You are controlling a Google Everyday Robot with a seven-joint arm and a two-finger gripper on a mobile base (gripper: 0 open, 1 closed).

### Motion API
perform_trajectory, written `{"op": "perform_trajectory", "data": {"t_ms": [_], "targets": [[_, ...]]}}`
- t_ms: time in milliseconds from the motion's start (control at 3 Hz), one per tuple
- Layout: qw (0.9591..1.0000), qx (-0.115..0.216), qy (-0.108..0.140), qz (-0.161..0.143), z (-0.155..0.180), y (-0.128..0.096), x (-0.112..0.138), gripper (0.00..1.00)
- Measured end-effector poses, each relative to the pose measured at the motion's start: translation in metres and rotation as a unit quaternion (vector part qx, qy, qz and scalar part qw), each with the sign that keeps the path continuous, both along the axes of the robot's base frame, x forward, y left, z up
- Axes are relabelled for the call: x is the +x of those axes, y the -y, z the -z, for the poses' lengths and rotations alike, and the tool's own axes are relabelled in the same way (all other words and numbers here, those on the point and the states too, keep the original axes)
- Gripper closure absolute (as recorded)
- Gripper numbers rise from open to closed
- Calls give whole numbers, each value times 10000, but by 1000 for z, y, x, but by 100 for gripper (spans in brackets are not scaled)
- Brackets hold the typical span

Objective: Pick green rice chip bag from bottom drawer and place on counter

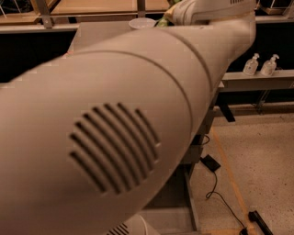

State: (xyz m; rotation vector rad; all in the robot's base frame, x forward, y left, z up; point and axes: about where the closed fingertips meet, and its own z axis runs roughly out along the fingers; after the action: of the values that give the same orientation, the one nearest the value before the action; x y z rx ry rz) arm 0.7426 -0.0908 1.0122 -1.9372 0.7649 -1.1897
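the claw (178, 13) is up top at the bench (98, 34), a green bag (165, 18) edge beside it; its grip i cannot tell. best set the bag flat, clear of the bowl (142, 23).

dim warm light, pale arm (138, 114) softly lit, black shadows behind, pincer hidden at top

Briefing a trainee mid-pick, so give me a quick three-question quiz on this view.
1. True or false: the robot arm blocks most of the view.
2. How many pump bottles stand on the right-hand shelf?
3. The end effector is: A) open above the floor; B) hidden past the arm's far end at the top edge, near a green sliver and the white bowl.
Key: 1 true; 2 two; 3 B.
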Motion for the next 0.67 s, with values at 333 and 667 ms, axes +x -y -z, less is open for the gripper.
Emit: {"op": "perform_trajectory", "data": {"t_ms": [333, 667], "targets": [[9962, 21, 244, -831, -31, -52, 35, 100], [9889, 518, 443, -1316, -59, -76, 64, 100]]}}
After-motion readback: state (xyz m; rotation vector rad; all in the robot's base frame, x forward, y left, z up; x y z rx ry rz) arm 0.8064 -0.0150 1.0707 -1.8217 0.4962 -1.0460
